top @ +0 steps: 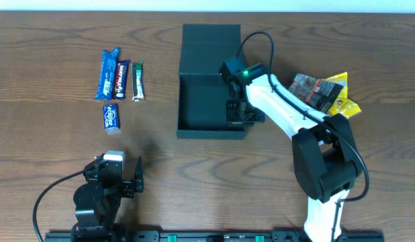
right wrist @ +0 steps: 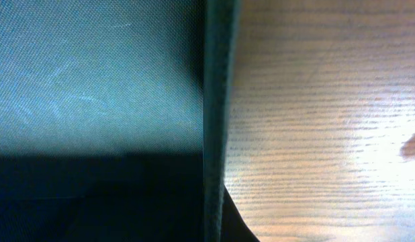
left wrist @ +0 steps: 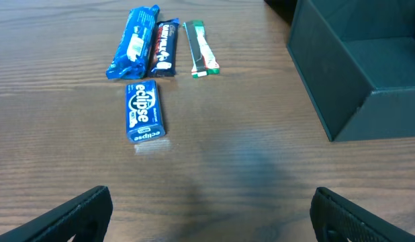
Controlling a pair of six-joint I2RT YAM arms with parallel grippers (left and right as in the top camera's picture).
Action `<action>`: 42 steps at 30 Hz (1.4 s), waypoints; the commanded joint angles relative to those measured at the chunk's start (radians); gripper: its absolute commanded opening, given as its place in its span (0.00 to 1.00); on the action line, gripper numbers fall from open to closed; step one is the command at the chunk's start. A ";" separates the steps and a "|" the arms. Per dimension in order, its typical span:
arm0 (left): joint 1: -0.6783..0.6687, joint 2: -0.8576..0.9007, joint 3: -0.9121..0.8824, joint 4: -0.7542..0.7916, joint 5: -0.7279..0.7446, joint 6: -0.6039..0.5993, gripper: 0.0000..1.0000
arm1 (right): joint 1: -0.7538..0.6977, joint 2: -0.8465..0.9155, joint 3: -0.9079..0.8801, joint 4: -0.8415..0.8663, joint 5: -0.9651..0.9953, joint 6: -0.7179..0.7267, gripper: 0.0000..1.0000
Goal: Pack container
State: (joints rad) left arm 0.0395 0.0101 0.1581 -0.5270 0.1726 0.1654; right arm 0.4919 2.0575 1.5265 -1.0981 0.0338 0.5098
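The dark green-black container [top: 209, 81] stands open at the table's middle, its flap lid laid back on the far side. My right gripper [top: 238, 111] sits at its right wall, shut on that wall. In the right wrist view the wall's rim [right wrist: 217, 101] runs straight down between the jaws, with one dark finger [right wrist: 240, 227] outside it. My left gripper [top: 130, 178] hangs open near the front left, over bare wood. Its fingers [left wrist: 86, 212] stand wide apart with nothing between them. The container's corner [left wrist: 355, 74] shows at the upper right of that view.
Left of the container lie a blue bar [top: 109, 72], a dark bar [top: 123, 77], a thin green bar [top: 137, 81] and a blue Eclipse box [top: 111, 117]. A pile of snack packets [top: 321, 93] lies at the right, beside the right arm.
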 commanded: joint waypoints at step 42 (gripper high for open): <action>0.006 -0.006 -0.013 0.001 -0.004 0.014 0.95 | 0.031 -0.233 -0.141 0.004 -0.042 0.011 0.77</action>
State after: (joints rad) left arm 0.0395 0.0101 0.1581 -0.5274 0.1726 0.1654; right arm 0.5251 1.8793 1.3067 -1.0740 -0.0124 0.5365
